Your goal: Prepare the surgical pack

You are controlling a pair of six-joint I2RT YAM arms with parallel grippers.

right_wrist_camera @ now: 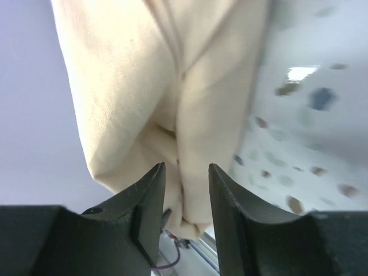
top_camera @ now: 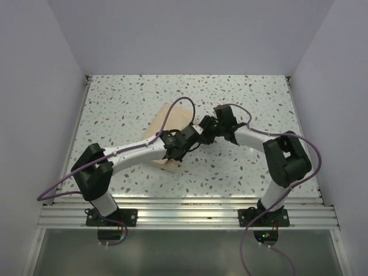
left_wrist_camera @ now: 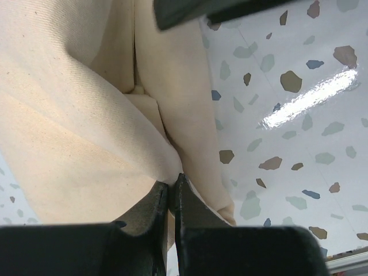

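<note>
1. Wrapping stage, judging by the layout: tan cloth bundle (top_camera: 175,118) lying mid-table on the speckled tabletop (top_camera: 115,98), slightly left of centre, approached at its right-hand edge from both sides.
2. Left gripper (left_wrist_camera: 172,183): clenched on a fold of the cloth, fingertips (left_wrist_camera: 155,207) pressed together with fabric nipped between them and soft ridges of cloth just beyond.
3. Right gripper (right_wrist_camera: 185,172): released, fingers (right_wrist_camera: 150,195) standing apart on either side of a hanging fold without pinching it; grasping nothing.
4. Seen from the right wrist, that edge of the cloth raised off the tabletop, with wall (right_wrist_camera: 29,115) behind it on 1 side and speckled surface on the other.
5. No steel tray, scissors, forceps, gauze or packets visible in any of the 3 views; cannot tell whether already inside the bundle.
6. Likely step in hand: folding or tucking 1 flap over the pack, held by the left side alone at this point.
7. Next move, as a guess: either close the right fingers squarely on the fold between them or back clear of it, then carry the flap across with the left. Calls for a firm pinch and a low, even pull, so as not to drag the whole bundle or spill whatever lies within.
</note>
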